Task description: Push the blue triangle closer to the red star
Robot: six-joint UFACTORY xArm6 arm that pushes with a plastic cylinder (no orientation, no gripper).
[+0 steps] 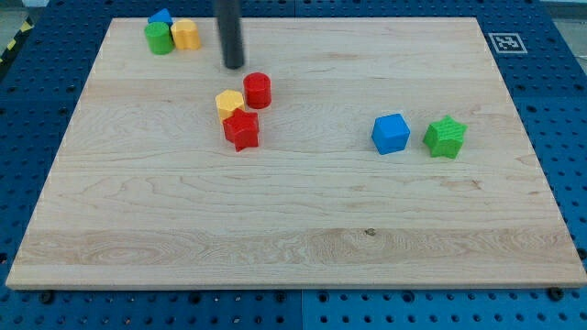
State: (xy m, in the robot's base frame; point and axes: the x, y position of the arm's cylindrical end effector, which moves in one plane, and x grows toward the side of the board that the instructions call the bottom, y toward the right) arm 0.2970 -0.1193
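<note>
Up and to the view's left of my tip [234, 66], a bare rod touching no block, the small blue triangle block [161, 16] sits in the corner against a green cylinder [159, 38] and a yellow block [186, 35]. Below my tip lies the red star block [242, 129], so I judge the approach is unfinished: next I must get behind the triangle and push it down-right.

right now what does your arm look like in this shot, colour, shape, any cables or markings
Only my rod shows: a straight, dark grey, round rod coming in from the view's top, plain and smooth, ending at my tip. There is no hand on it, and I see no cables, labels or markings. The rest of the arm is out of view.
</note>
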